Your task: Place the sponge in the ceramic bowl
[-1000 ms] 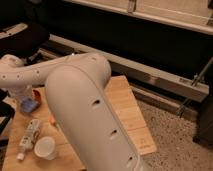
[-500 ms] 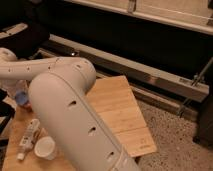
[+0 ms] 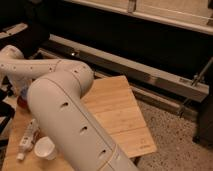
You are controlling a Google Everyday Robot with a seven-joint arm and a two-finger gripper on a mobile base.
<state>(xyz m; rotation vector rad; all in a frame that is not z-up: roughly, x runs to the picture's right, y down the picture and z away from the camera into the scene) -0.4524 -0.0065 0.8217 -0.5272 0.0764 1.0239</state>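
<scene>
My white arm (image 3: 65, 107) fills the foreground and bends back to the far left of the wooden table (image 3: 117, 107). The gripper (image 3: 20, 86) hangs at the end of the forearm by the table's left edge, mostly hidden behind the arm. Just under it a sliver of the orange-red ceramic bowl (image 3: 22, 103) shows, with the arm covering the remainder. The sponge is mostly hidden from view.
A white cup (image 3: 45, 148) stands near the table's front left, beside a lying white bottle (image 3: 27, 137). A metal rail (image 3: 145, 72) runs along the dark wall behind the table. Speckled floor (image 3: 175, 135) lies to the right.
The arm has swung left and toward the camera. It now covers more of the table's left side and most of the bowl.
</scene>
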